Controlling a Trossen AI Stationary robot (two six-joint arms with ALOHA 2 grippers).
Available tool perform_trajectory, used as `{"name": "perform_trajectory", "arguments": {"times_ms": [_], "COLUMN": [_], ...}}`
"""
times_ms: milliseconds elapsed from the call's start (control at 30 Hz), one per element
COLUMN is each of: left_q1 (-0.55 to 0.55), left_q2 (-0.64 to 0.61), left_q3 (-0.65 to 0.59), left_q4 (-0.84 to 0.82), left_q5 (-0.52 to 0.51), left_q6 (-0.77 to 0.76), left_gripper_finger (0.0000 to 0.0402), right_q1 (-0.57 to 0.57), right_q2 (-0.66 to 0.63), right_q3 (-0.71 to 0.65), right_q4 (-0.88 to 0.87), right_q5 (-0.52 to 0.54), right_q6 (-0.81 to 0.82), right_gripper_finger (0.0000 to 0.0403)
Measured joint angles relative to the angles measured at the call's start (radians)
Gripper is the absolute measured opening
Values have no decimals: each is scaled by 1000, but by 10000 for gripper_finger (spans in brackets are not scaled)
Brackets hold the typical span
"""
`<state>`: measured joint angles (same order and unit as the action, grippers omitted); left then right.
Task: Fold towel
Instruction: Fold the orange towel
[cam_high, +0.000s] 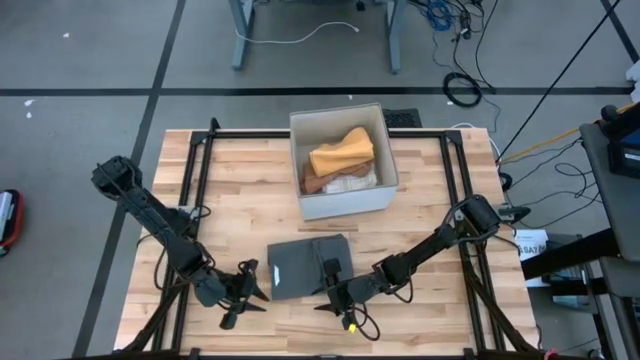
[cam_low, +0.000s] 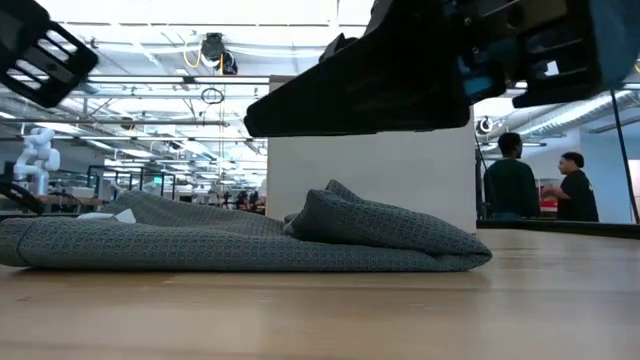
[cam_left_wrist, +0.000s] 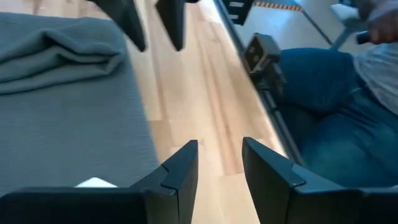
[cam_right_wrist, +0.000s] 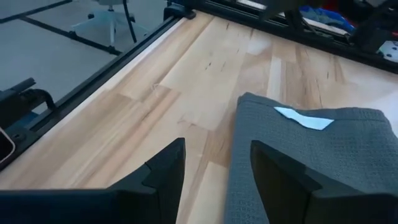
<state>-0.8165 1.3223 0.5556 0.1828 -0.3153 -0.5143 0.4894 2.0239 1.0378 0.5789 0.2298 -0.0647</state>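
The dark grey towel (cam_high: 308, 265) lies folded flat on the wooden table near its near edge, with a bunched fold (cam_low: 380, 222) on top and a white label (cam_right_wrist: 305, 118) near one corner. My left gripper (cam_high: 252, 287) is open beside the towel's near-left corner; its wrist view shows the towel (cam_left_wrist: 68, 106) next to the open fingers (cam_left_wrist: 217, 165). My right gripper (cam_high: 332, 290) is open at the towel's near edge, hovering above it (cam_right_wrist: 214, 168). In the low view the right arm (cam_low: 400, 70) hangs over the towel (cam_low: 230, 240).
A white box (cam_high: 342, 160) holding orange and brown cloths stands just beyond the towel. A black frame (cam_high: 200, 170) runs around the table. Bare wood lies to the towel's left and right. A person in jeans (cam_left_wrist: 323, 106) is close to the table; others (cam_low: 510, 185) stand in the room behind.
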Motion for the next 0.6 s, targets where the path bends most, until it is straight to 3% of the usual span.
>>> {"name": "perform_trajectory", "arguments": {"times_ms": [167, 333, 433, 600], "left_q1": [-38, -58, -40, -16], "left_q2": [0, 0, 0, 0], "left_q3": [0, 0, 0, 0], "left_q4": [37, 74, 74, 73], "left_q5": [1, -52, -113, -115], "left_q6": [-9, 35, 54, 53], "left_gripper_finger": [131, 131, 131, 131], "right_q1": [-6, -19, -29, -44], "right_q2": [0, 2, 2, 2], "right_q3": [0, 0, 0, 0], "right_q4": [1, 2, 4, 17], "right_q5": [-8, -88, -98, -98], "right_q6": [0, 30, 28, 26], "right_gripper_finger": [171, 171, 171, 171]}}
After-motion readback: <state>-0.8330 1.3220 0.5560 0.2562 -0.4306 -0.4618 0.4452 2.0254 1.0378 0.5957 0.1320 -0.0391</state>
